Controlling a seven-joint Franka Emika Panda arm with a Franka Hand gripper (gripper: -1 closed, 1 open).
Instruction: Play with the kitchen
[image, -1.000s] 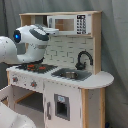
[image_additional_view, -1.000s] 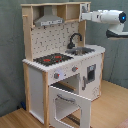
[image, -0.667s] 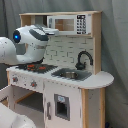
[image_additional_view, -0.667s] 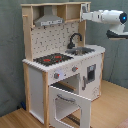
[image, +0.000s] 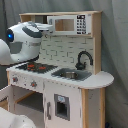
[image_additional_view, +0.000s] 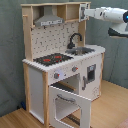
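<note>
The arm has shifted a little in the last second — it hangs slightly higher than it was, up at the top shelf of the kitchen (image_additional_view: 62, 65), so play has barely got going. Its gripper (image_additional_view: 86, 12) sits at the shelf's end by the microwave (image: 70, 24); whether the fingers are apart or together I cannot tell. The kitchen stands on the wooden floor against a grey curtain, white and pale wood, its oven door (image_additional_view: 70, 102) swung open sideways (the hob (image_additional_view: 54, 59) shows red rings), black faucet (image_additional_view: 75, 39) over the sink (image_additional_view: 85, 50).
</note>
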